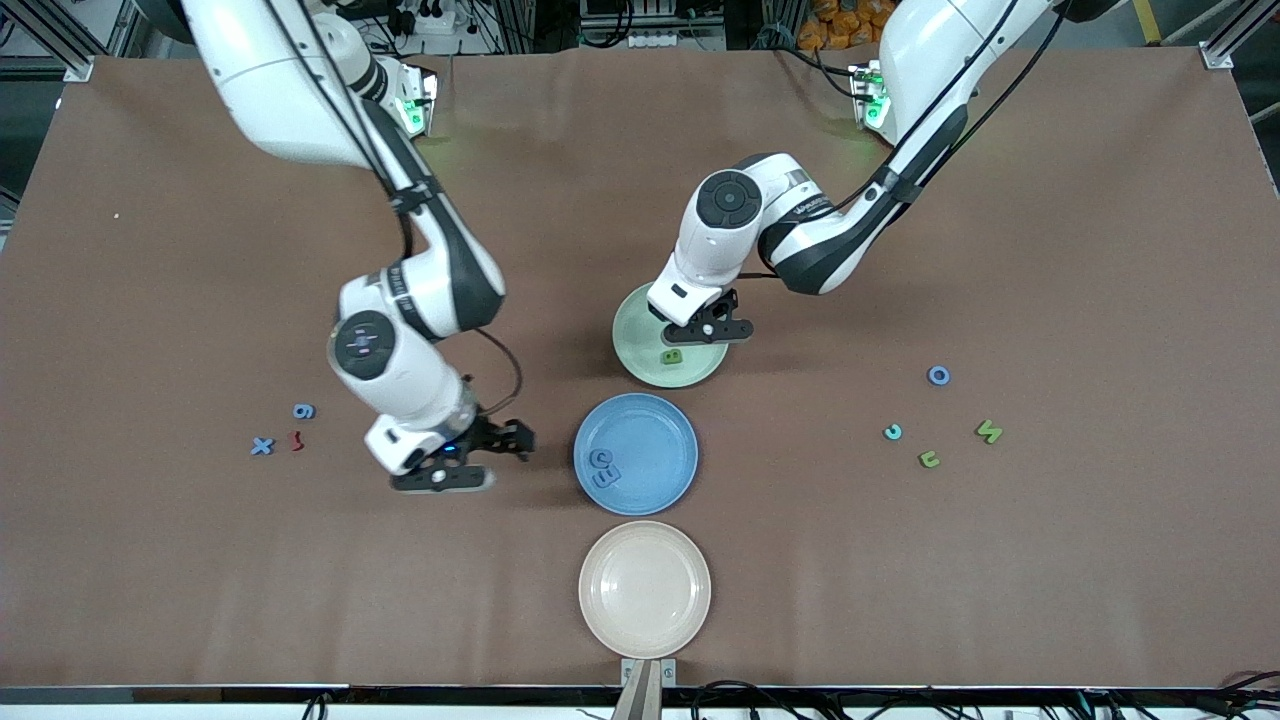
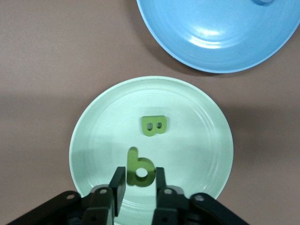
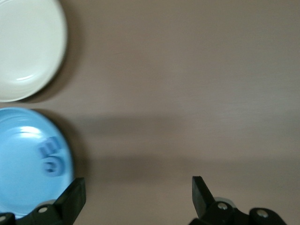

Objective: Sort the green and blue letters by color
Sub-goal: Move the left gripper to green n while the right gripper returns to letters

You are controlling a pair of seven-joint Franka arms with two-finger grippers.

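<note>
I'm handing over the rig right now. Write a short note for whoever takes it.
Left gripper: shut on a green b, over the green plate.
Right gripper: open, holds nothing, over bare table beside the blue plate.
Done: one green B on the green plate, two blue pieces on the blue plate.
Left: blue 9 and x at the right arm's end; blue o and green pieces at the left arm's end.
</note>
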